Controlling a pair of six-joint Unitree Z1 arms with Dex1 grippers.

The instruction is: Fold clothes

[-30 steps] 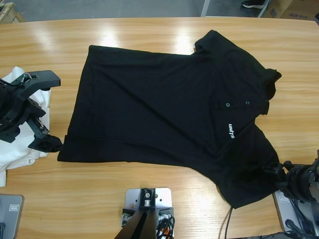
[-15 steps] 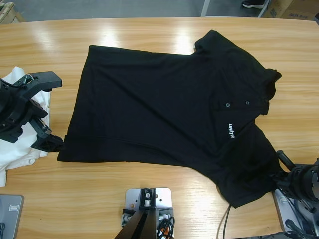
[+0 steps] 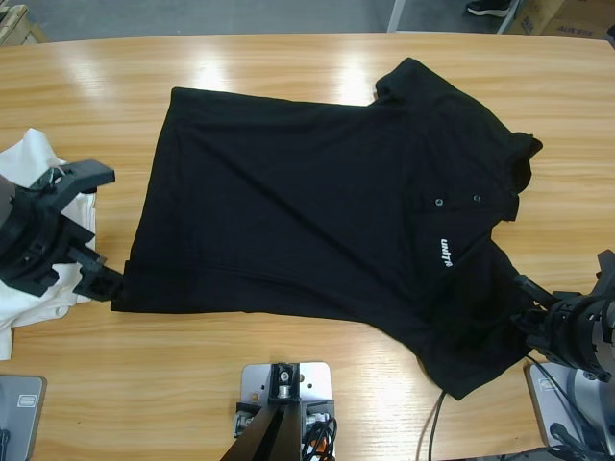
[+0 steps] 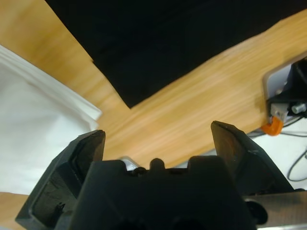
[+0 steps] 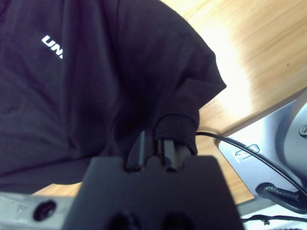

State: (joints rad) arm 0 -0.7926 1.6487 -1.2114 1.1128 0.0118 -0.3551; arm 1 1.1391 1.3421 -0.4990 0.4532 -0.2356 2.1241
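Observation:
A black buttoned polo (image 3: 307, 202) with a small white logo (image 3: 444, 254) lies spread flat across the table. My right gripper (image 3: 528, 315) is at its lower right sleeve; in the right wrist view the right gripper (image 5: 160, 143) is shut on a pinched fold of that black polo (image 5: 96, 86). My left gripper (image 3: 96, 229) stands open at the polo's lower left hem corner, held above the table without touching the corner. In the left wrist view the left gripper (image 4: 158, 139) has only wood between its jaws, with the polo corner (image 4: 144, 67) just beyond.
A pile of white clothes (image 3: 34, 158) lies at the table's left edge under the left arm, seen also as white clothes (image 4: 33, 139) in the left wrist view. Bare wood runs along the front edge (image 3: 192, 365) and the far side (image 3: 240, 58).
The right gripper has moved up and in along the sleeve, drawing its edge slightly. The left gripper has shifted a little toward the table's front edge, still open.

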